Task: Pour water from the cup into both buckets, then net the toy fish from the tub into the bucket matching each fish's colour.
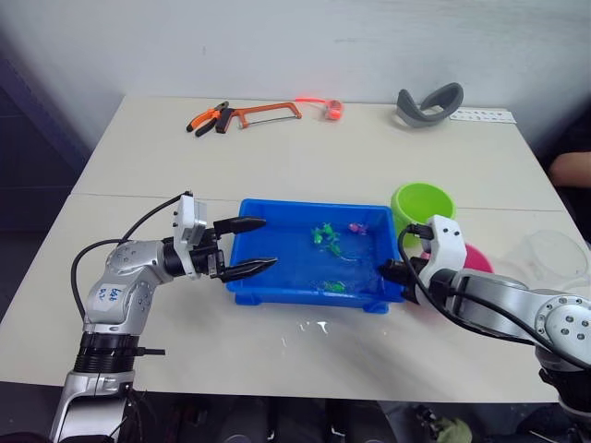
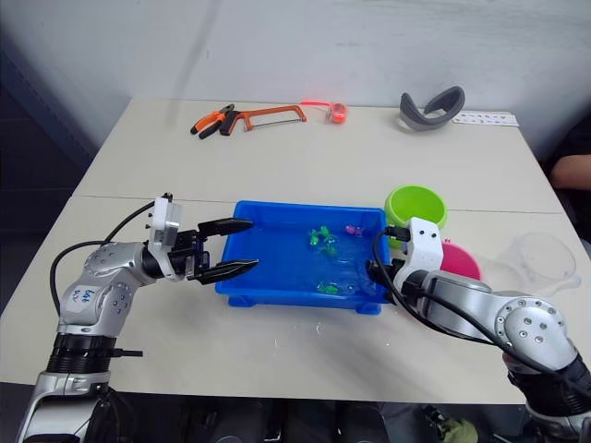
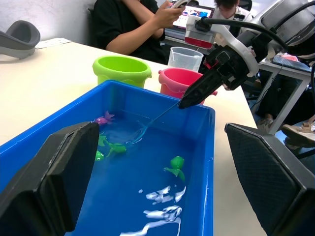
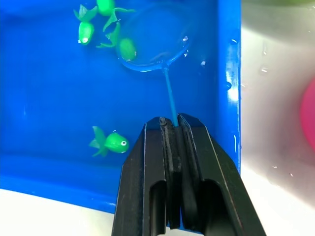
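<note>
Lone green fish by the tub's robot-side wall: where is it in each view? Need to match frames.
Left eye: lone green fish against the near wall of the blue tub, right of its middle.
Right eye: same spot.
Left wrist: floating alone, apart from the fish cluster.
Right wrist: beside a tub wall, clear of the net.
Shared landmark: the tub's near wall.

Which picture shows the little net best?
The right wrist view: the net shows whole, hoop in the water and handle pinched in the right claw. The left wrist view shows it fainter. In the head views it's too thin to see well.
</note>
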